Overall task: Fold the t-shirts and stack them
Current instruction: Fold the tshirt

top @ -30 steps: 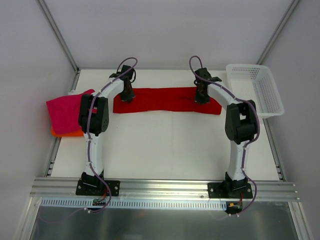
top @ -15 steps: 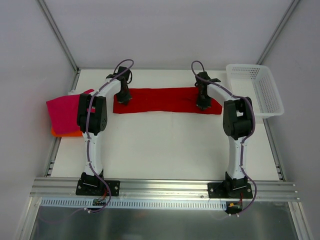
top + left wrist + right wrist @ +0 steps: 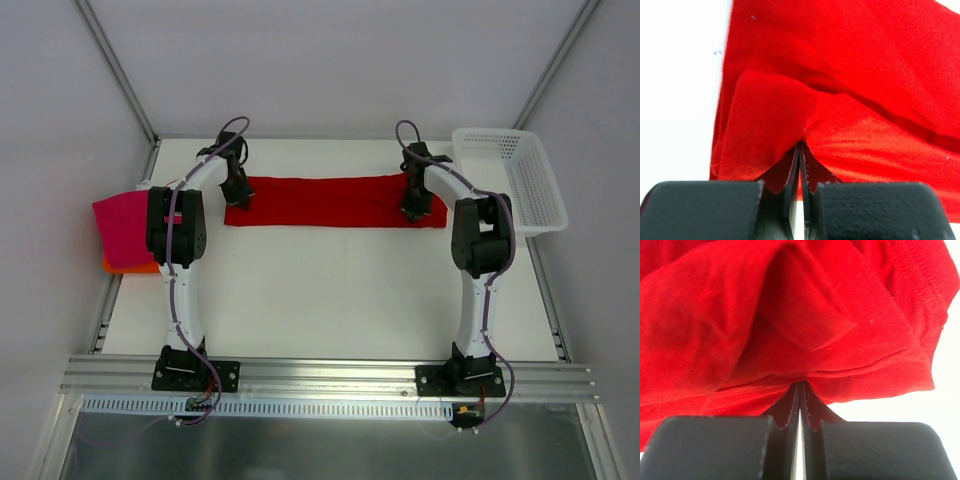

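Observation:
The bright red t-shirt (image 3: 330, 200) lies as a long flat band across the far half of the white table. My left gripper (image 3: 238, 196) is shut on the red cloth at the band's left end; the wrist view shows the cloth (image 3: 805, 100) pinched between its fingertips (image 3: 801, 145). My right gripper (image 3: 412, 208) is shut on the cloth near the band's right end, where the wrist view shows the red fabric (image 3: 790, 315) bunched at its tips (image 3: 801, 385). A folded magenta-pink shirt (image 3: 122, 228) lies on an orange one (image 3: 135, 266) at the left edge.
A white plastic mesh basket (image 3: 512, 176) stands at the far right corner. The bare white table (image 3: 320, 300) stretches in front of the red band. An aluminium rail (image 3: 330, 375) carries both arm bases at the near edge.
Both grippers have moved outward, the left one leftward, the right one rightward. The red band is stretched straighter and lies about as far from the bases as before.

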Motion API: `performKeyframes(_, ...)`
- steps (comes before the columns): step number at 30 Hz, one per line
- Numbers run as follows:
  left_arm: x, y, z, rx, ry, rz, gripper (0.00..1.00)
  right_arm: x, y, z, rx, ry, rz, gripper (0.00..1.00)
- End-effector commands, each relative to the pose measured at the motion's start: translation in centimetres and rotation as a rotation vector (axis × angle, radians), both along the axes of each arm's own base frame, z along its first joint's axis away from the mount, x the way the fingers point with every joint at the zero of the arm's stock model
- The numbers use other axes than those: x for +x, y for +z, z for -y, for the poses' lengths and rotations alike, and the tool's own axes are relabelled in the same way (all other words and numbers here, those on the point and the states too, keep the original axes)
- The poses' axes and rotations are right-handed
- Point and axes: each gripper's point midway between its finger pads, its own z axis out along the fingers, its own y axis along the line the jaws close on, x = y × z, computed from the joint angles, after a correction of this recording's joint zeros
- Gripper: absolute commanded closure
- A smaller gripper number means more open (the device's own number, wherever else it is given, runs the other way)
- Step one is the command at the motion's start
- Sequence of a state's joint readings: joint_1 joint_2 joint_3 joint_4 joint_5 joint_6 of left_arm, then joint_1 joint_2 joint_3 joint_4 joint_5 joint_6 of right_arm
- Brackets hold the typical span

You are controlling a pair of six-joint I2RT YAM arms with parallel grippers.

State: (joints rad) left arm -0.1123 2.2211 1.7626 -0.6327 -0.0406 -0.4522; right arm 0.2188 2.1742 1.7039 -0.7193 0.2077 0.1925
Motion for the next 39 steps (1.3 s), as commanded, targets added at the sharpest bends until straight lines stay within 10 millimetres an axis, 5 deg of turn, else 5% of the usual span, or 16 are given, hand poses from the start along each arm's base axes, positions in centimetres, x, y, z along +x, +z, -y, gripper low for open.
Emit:
performKeyframes(1, -1.0, -1.6, -2.9, 0.057, 0.025, -0.065, 1.0, -1.2, -0.2, 3.2, -0.066, -0.024, -0.078, 0.99)
performKeyframes(7, -1.3, -0.4, -3.3, 0.075, 0.05, -0.043, 1.0, -0.4, 0.5, 3.8, -0.08, -0.007, -0.068, 1.0)
performKeyframes(11, -0.8, 4.9, -3.8, 0.105, 0.083, 0.081, 1.0, 0.9, 3.8, 4.0, -0.093, 0.02, 0.037, 0.94)
performKeyframes(13, -0.7, 6.9, -3.5, 0.106, 0.102, 0.145, 0.74, 1.7, 7.1, 4.0, -0.087, 0.032, 0.134, 0.91)
performKeyframes(16, -0.7, 12.4, -2.5, 0.114, 0.103, 0.288, 0.56, 1.9, 11.8, 3.7, -0.06, 0.041, 0.264, 0.85)
performKeyframes(18, -0.9, 13.9, -1.7, 0.146, 0.092, 0.332, 0.4, 1.7, 13.5, 3.4, -0.038, 0.05, 0.302, 0.83)
performKeyframes(20, -1.3, 15.3, -1.3, 0.16, 0.083, 0.365, 0.34, 1.0, 14.8, 3.3, -0.027, 0.058, 0.327, 0.83)
performKeyframes(23, -1.6, 15.2, -0.6, 0.16, 0.06, 0.362, 0.33, 0.4, 14.6, 3.3, -0.016, 0.056, 0.322, 0.82)
performKeyframes(27, -0.7, 12.2, 0.1, 0.153, 0.016, 0.298, 0.49, 0.8, 12.7, 2.8, 0.001, 0.053, 0.279, 0.84)
performKeyframes(32, 0.4, 8.9, 1.3, 0.118, -0.014, 0.229, 1.0, 2.6, 9.3, 1.9, 0.022, 0.057, 0.203, 0.99)
performKeyframes(39, 2.1, 4.6, 2.0, 0.114, -0.048, 0.152, 1.0, 4.4, 6.5, 1.6, 0.021, 0.056, 0.143, 1.0)
